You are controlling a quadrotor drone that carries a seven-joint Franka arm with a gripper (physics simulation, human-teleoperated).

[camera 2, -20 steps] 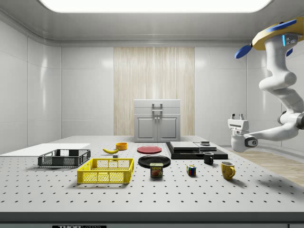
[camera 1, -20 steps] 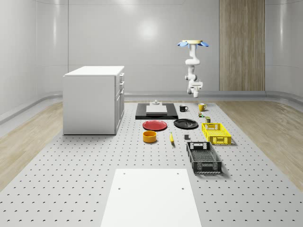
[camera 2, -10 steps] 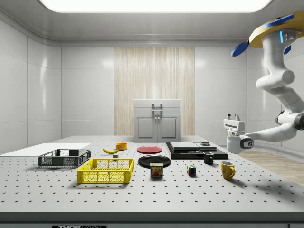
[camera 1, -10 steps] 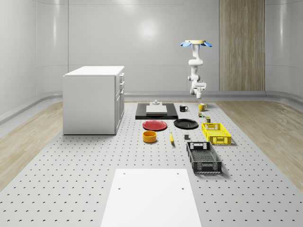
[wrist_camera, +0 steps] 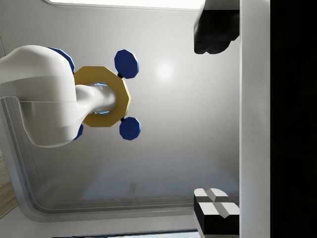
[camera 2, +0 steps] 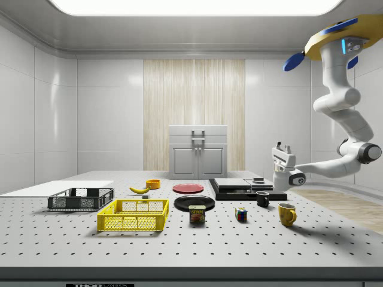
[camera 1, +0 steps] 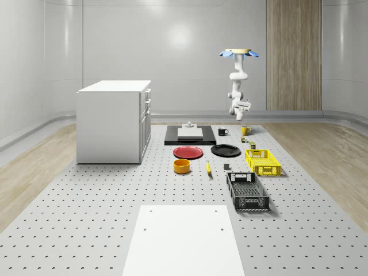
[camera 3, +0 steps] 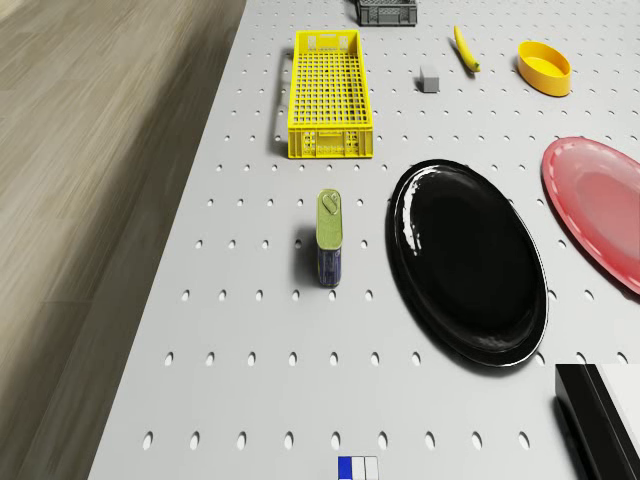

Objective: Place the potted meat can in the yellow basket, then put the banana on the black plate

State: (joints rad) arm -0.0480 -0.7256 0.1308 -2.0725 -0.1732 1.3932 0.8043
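Observation:
The potted meat can (camera 2: 197,214) (camera 3: 330,238) stands on the table between the yellow basket (camera 2: 133,215) (camera 3: 332,92) and the black plate (camera 2: 194,202) (camera 3: 468,262). The banana (camera 2: 139,189) (camera 3: 465,48) lies farther off, near an orange bowl. My drone (camera 2: 329,42) (camera 1: 238,53) hovers high over the table's end, at the side view's right. The arm hangs below it. The gripper (camera 2: 282,146) (wrist_camera: 218,121) points upward, open and holding nothing, in the air above the yellow mug and well away from the can.
A yellow mug (camera 2: 286,213), a black mug (camera 2: 262,199) and a colour cube (camera 2: 240,214) sit under the arm. A red plate (camera 1: 188,152), black basket (camera 1: 246,191), black slab (camera 1: 190,135) and white cabinet (camera 1: 113,121) also stand on the table.
Drone and arm have shifted toward the side view's left, nearer the table's middle. The upturned gripper moved with them. The objects on the table have not moved.

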